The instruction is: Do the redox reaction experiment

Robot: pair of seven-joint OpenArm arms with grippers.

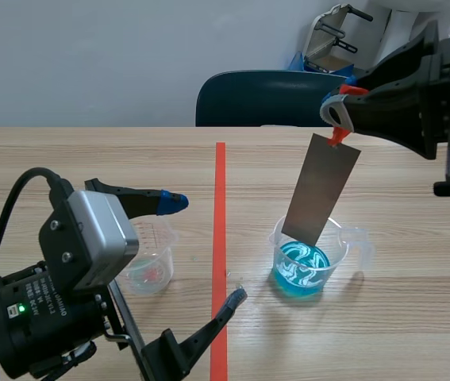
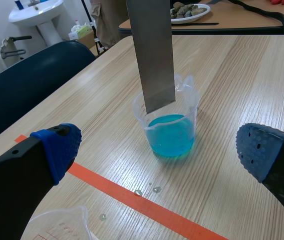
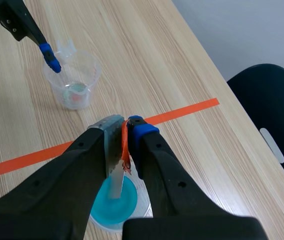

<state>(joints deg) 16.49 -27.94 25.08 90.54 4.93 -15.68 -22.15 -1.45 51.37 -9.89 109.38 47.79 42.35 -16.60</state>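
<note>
Item 1: metal strip (image 1: 321,189), flat, grey and rectangular, hanging tilted with its upper end toward 1 o'clock and its lower end inside the rim of the blue beaker; from these angles I cannot tell if the bottom edge touches the liquid. Item 2: blue beaker (image 1: 304,262), clear plastic with a spout, standing upright on the table (image 1: 415,317) and part-filled with bright blue liquid. Item 3: right gripper (image 3: 125,131), raised above the beaker and coming in from about 2 o'clock of it, fingers clenched on the strip's upper end, where an orange-red tab (image 1: 336,136) shows between the pads. Item 4: small clear cup (image 1: 151,258), upright at 9 o'clock of the blue beaker, across the tape line (image 1: 220,206), with a faint reddish trace in its bottom. Item 5: left gripper (image 1: 205,250), low at about 8 o'clock of the beaker, fingers spread wide and grasping nothing; one blue-padded fingertip sits over the cup's far rim, the other lies near the tape line. Item 6: a few water droplets (image 2: 147,191) on the wood just beside the tape, at 8 to 9 o'clock of the beaker. Item 7: dark blue chair (image 1: 264,99) at the table's far edge, 12 o'clock.
</note>
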